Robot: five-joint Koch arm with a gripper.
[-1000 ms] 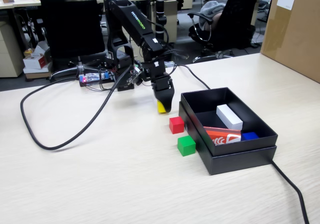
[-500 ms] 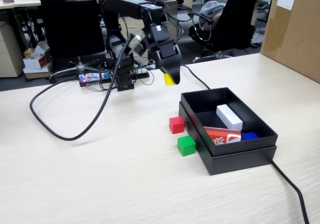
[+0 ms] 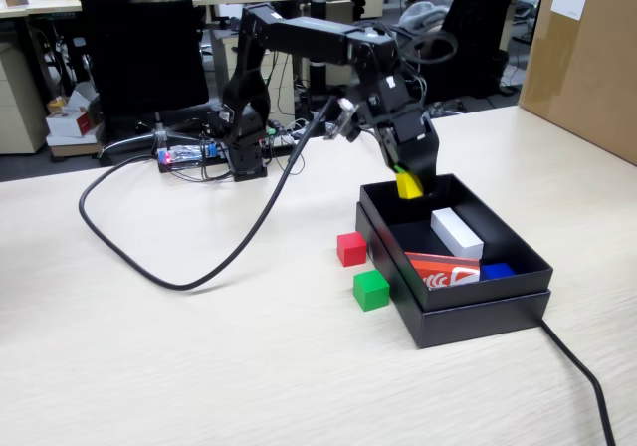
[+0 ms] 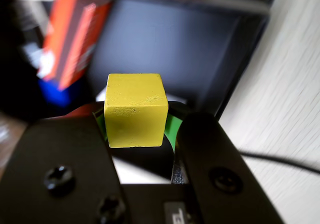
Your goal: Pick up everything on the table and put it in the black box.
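Gripper point(image 3: 410, 181) pinched yellow cube point(image 4: 135, 110) above black box point(image 3: 468, 307) far corner, seemingly clear of rim, red cube point(image 3: 350, 249), green cube point(image 3: 371, 290) on table point(image 3: 199, 366)

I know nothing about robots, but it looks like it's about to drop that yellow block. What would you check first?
1. Grip on the yellow cube: ok; the gripper is shut on it, and the wrist view shows it pinched between the jaws.
2. Cube above the black box: ok; it hangs just over the far rim, with the box floor below in the wrist view.
3. Free floor to land on: ok; the white block, orange-red card and a blue thing lie further along.
4. Exact height above the floor: cannot tell.
5. Pieces left: red cube and green cube are on the table beside the box.
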